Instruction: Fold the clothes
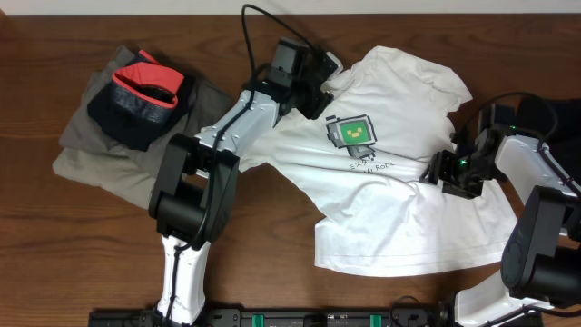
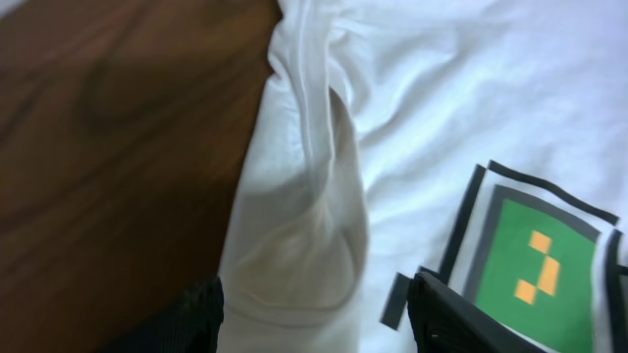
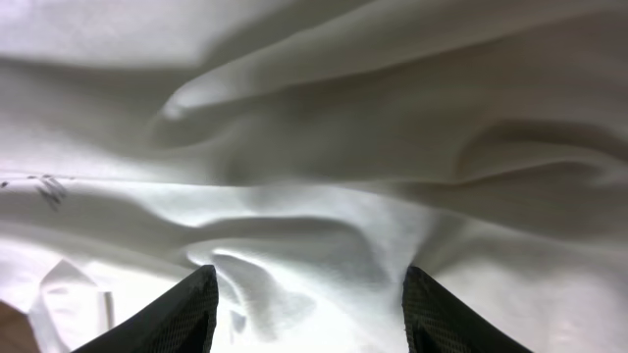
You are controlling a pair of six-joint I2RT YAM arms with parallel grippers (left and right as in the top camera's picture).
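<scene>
While the white T-shirt lies rumpled and unfolded, spread from the centre of the wooden surface out toward 3 o'clock, the two arms meet it at opposite edges.

The left tool sits at the shirt's 11 o'clock, by the sleeve and neck. In its wrist view the dark fingers stand wide apart, and a raised ridge of cloth runs between them, unpinched.

The right tool sits at the shirt's 3 o'clock edge. Its fingers are likewise spread over creased cloth and grip nothing. Whether the tips touch the fabric cannot be told.

As a judgement, two tools at far-apart points would let the shirt be drawn taut and flat before any fold. Straddling a ridge also offers a bulge thick enough to pinch.

The cloth is thin, matte and limp, and it falls in soft rolling creases with shaded hollows. A doubled seam runs along the ridge.

The chest print is a green square with a black border and yellow blocks. It faces up with small dark lettering at its 6 o'clock, so the shirt's front is uppermost.

At the surface's 9 to 10 o'clock, beside the left arm, a grey-green garment lies under a black item with a red rim. The surface is dark brown wood, smooth and hard.
</scene>
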